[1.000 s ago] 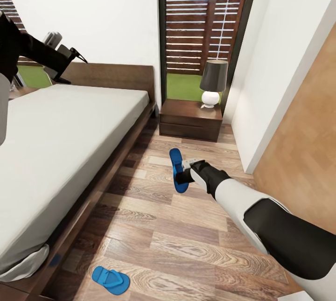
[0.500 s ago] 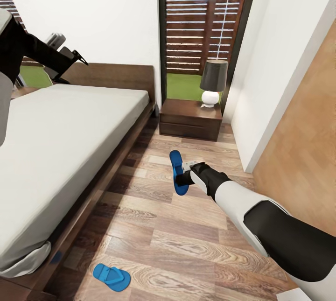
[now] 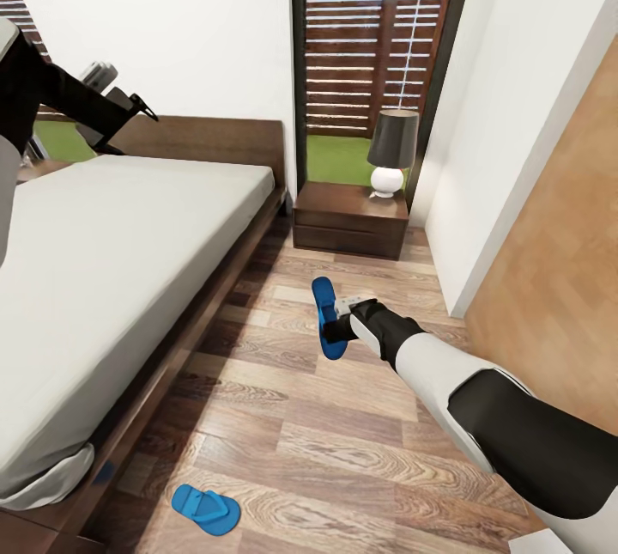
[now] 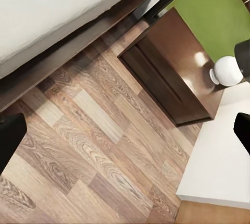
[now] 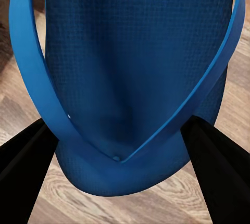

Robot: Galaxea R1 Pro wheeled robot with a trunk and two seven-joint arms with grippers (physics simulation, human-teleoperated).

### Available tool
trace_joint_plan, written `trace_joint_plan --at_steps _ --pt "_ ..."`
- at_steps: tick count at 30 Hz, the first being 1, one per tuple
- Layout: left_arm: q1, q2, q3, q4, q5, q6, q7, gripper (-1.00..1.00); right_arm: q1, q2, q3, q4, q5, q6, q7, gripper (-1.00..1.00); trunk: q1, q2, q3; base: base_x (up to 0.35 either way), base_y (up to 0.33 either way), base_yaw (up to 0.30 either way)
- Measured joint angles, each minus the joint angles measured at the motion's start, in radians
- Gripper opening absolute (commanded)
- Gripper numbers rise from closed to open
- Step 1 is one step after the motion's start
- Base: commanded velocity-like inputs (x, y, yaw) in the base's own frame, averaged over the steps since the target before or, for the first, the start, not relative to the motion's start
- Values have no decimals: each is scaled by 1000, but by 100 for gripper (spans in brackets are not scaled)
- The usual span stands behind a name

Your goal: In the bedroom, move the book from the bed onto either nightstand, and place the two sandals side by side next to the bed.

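Clearly, in the head view, the right gripper (image 3: pixel 341 319) has hold of one sandal (image 3: pixel 325 314) out over the plank floor (image 3: pixel 343 442), between the bed (image 3: pixel 112 262) and the white wall, a little short of the nightstand (image 3: pixel 350 221) that carries a lamp (image 3: pixel 391 152). The sandal looks tipped up on its edge and seems clear of the boards, though contact cannot be ruled out. Its mate (image 3: pixel 204 509) lies flat on the floor just beside the bed frame, well apart from the held one. The left gripper (image 3: pixel 129 112) is raised above the far side of the mattress; its jaws look parted with nothing between them. The book cannot be seen on the mattress. In the left wrist view, two dark fingertips (image 4: pixel 10 138) sit wide apart at the picture's edges, empty, above floorboards, the bed edge and the nightstand (image 4: pixel 179 73). In the right wrist view, the sandal (image 5: pixel 135 78) is seen close up, its sole and V-shaped strap (image 5: pixel 120 156), with the dark fingers (image 5: pixel 26 156) on either side of the toe end, apparently clamped on it. To do this step well, I judge the arm should carry the sandal back toward its mate, turn it sole-down, line it up parallel with toes the same way, lower until it rests flat, then let go without nudging the other.
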Motion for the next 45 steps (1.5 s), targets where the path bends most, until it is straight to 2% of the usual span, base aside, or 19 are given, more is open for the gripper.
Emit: trace_joint_plan --at_steps 4,6,11,29,45 --pt "0 2 -5 0 0 0 0 100 0 0 0 0 1 0 0 -100 0 0 0 -15 4 0" --pt "0 14 -49 0 -1 0 0 100 0 0 -1 0 2 0 0 -100 0 0 0 -108 83 0" --pt "0 30 -64 0 0 0 0 100 0 0 -2 0 1 0 0 -100 0 0 0 -119 158 0" --pt "0 43 -66 1 1 0 1 100 0 0 -1 0 2 0 0 -100 0 0 0 -134 52 0" --pt "0 65 -65 4 2 1 2 100 0 0 4 -3 5 -19 -3 -100 0 0 0 -2 1 0"
